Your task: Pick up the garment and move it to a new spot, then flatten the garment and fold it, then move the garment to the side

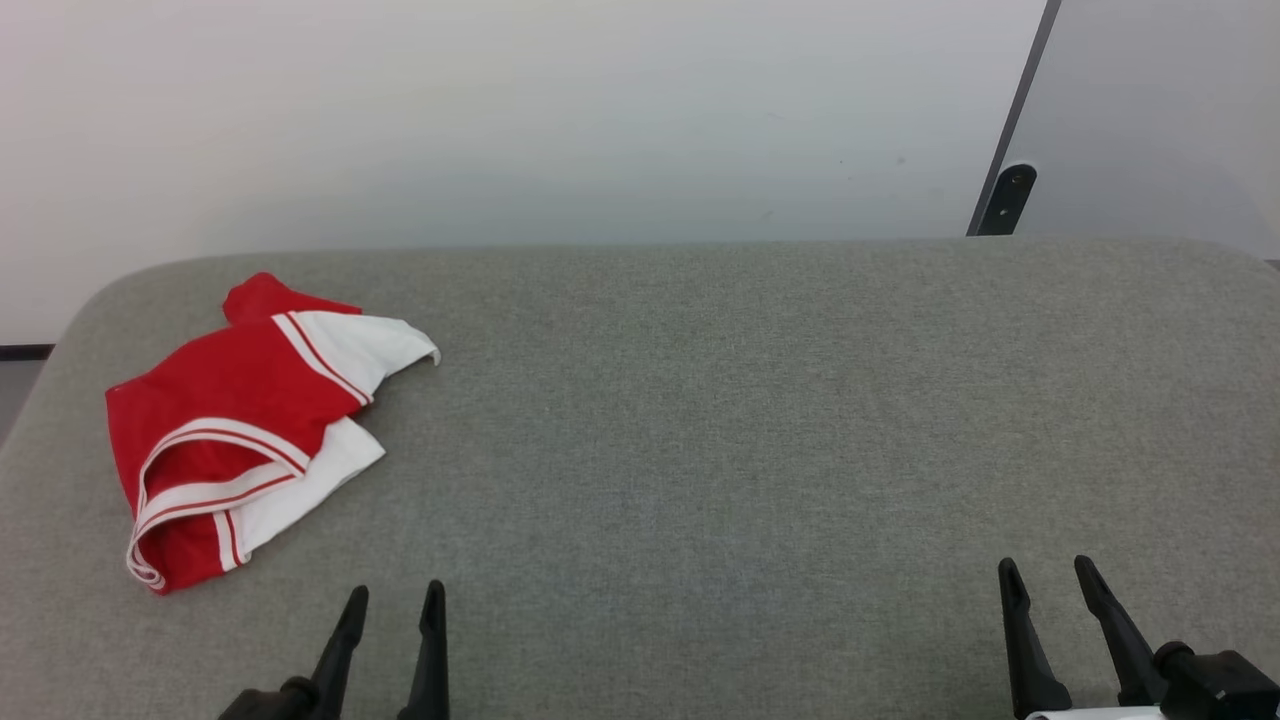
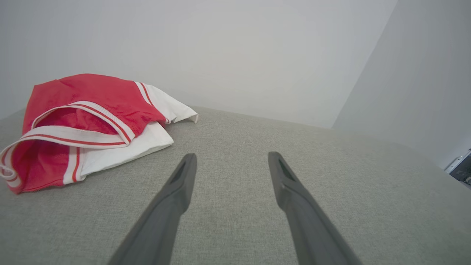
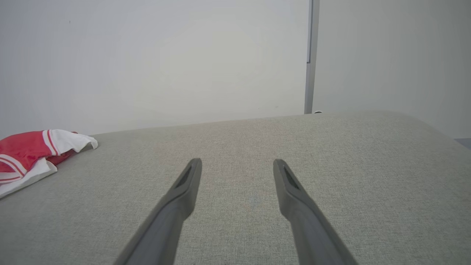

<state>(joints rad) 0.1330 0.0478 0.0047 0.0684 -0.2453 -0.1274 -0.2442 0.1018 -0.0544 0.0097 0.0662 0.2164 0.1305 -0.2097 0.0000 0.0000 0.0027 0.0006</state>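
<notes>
Garment (image 1: 240, 420) lies bunched in the left part of the head view, on the grey fabric surface (image 1: 760, 420) and close to its far left corner. It is a red heap with white sleeve cloth spilling toward the right and white-and-red striped trim curling along its lower edge. The left gripper (image 1: 396, 590) rises from the lower left of the frame with its two dark fingers spread and only bare fabric between them. Its tips are near the garment's lower edge but apart from it. The right gripper (image 1: 1046, 565) stands at the lower right, fingers likewise spread and holding nothing, well apart from the garment. In the left wrist view the heap fills the left side, up and left of the fingers. In the right wrist view it sits at the far left edge. A pale wall (image 1: 500, 120) backs the surface, with a dark bracket (image 1: 1008, 198) at the upper right.
</notes>
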